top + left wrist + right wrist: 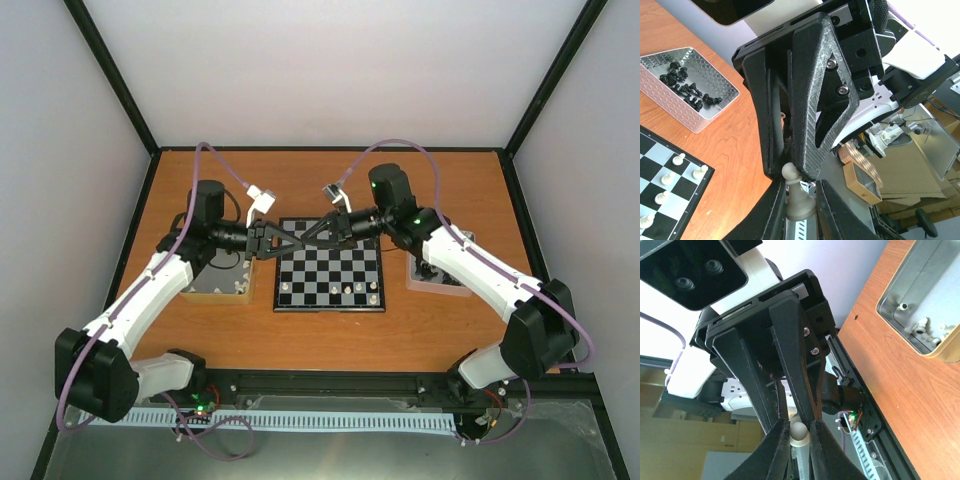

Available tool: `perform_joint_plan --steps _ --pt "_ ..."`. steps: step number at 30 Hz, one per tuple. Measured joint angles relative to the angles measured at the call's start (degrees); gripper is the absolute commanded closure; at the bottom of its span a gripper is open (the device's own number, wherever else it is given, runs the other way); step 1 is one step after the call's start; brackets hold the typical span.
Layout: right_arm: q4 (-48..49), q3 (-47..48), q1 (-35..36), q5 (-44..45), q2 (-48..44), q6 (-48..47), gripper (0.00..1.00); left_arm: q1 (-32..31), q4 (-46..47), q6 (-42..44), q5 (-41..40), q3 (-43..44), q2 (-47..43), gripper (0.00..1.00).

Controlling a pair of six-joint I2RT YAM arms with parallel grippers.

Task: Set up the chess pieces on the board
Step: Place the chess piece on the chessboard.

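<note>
Handover over the board: a white pawn hangs above its far edge, the left gripper clamped on the base, the right gripper pinching the head. More white pieces stand on the near rows.

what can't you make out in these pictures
- top view: cream pawn hidden where the left hand and right hand meet.
- top view: white pieces on the board too small to identify.
- right wrist: silver tin cut off at the top right.
- left wrist: board mostly cut off at the bottom left.
</note>
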Motion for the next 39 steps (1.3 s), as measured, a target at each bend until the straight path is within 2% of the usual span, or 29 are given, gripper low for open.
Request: perform_joint_plan --steps 1,5,9,11,15,17,20,24,28,31,34,39 --pt "-0.07 -0.07 -0.02 -0.04 0.00 0.00 0.96 0.02 0.00 0.00 -0.07 0.00 0.00 0.87" --pt "0.22 -0.22 -0.07 0.22 0.00 0.22 0.97 0.11 -0.33 0.04 -0.28 -0.04 0.11 0.83" --pt "0.15 -0.31 0.04 1.66 -0.02 -0.15 0.97 0.09 -1.16 0.55 -1.40 -0.04 0.37 0.69" --pt "-0.09 -0.31 0.24 2.86 -0.13 -0.74 0.97 0.04 -1.77 0.70 -2.32 -0.04 0.63 0.57" --pt "-1.66 -0.48 0.26 5.90 -0.76 -2.71 0.97 0.07 -3.04 1.14 -4.83 0.07 1.14 0.45" --pt "-3.50 -0.61 0.28 8.70 -1.14 -4.59 0.97 0.07 -3.78 1.31 -6.45 0.07 1.16 0.36" --pt "-7.23 -0.63 0.28 14.51 -1.40 -8.37 0.97 0.42 -5.35 1.25 -9.62 0.15 0.98 0.32" --pt "-12.68 -0.68 1.64 26.58 -1.55 -14.80 0.97 1.64 -9.20 0.85 -16.65 0.15 -1.38 0.31" --pt "-16.13 -1.68 9.18 43.91 -1.73 -21.53 0.97 3.26 -13.92 0.09 -27.71 0.15 -6.73 0.30" --pt "-13.75 -6.47 15.76 54.36 -2.10 -24.39 0.97 3.67 -16.41 -0.13 -37.94 -0.35 -12.48 0.26" --pt "-11.13 -12.39 20.85 63.17 -1.84 -25.83 0.97 3.74 -17.33 -1.57 -49.18 -2.40 -18.80 0.26" --pt "-6.47 -15.56 25.00 72.22 2.56 -27.15 0.97 4.00 -18.08 -4.31 -62.14 -4.09 -24.13 0.25"
